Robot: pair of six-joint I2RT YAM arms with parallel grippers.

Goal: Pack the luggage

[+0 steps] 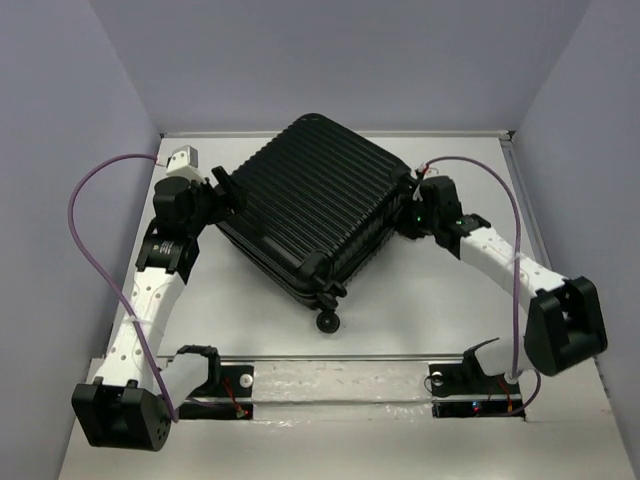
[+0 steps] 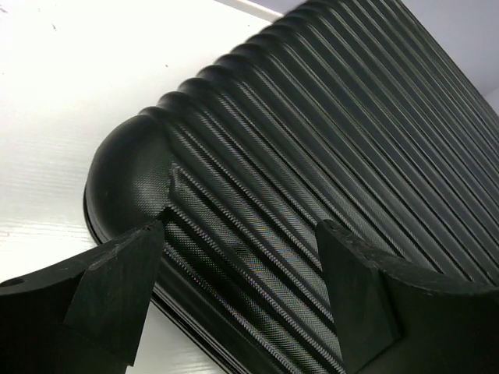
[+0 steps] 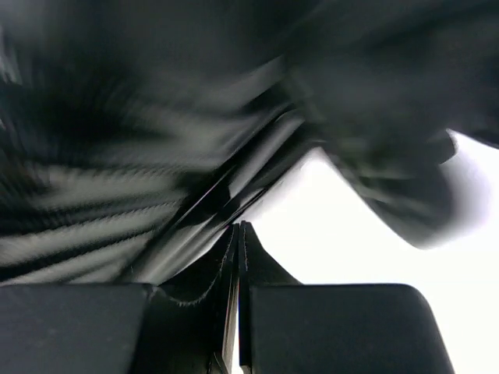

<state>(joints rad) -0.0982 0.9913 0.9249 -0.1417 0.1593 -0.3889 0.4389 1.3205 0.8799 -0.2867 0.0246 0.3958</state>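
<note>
The luggage (image 1: 310,200), a black ribbed hard-shell suitcase, lies flat and turned diagonally on the white table, its two shells together. A caster wheel (image 1: 327,322) sticks out at its near corner. My left gripper (image 1: 225,195) is open at the luggage's left corner. In the left wrist view the gripper (image 2: 242,257) straddles the ribbed shell (image 2: 312,117) near the rounded corner. My right gripper (image 1: 415,215) is at the luggage's right corner. In the right wrist view the gripper (image 3: 239,230) is shut with nothing between its fingers, just under the blurred shell edge (image 3: 117,156).
The table (image 1: 450,320) is walled by grey panels at the back and both sides. A clear strip (image 1: 330,375) with the arm mounts runs along the near edge. A purple cable (image 1: 85,240) loops off each arm.
</note>
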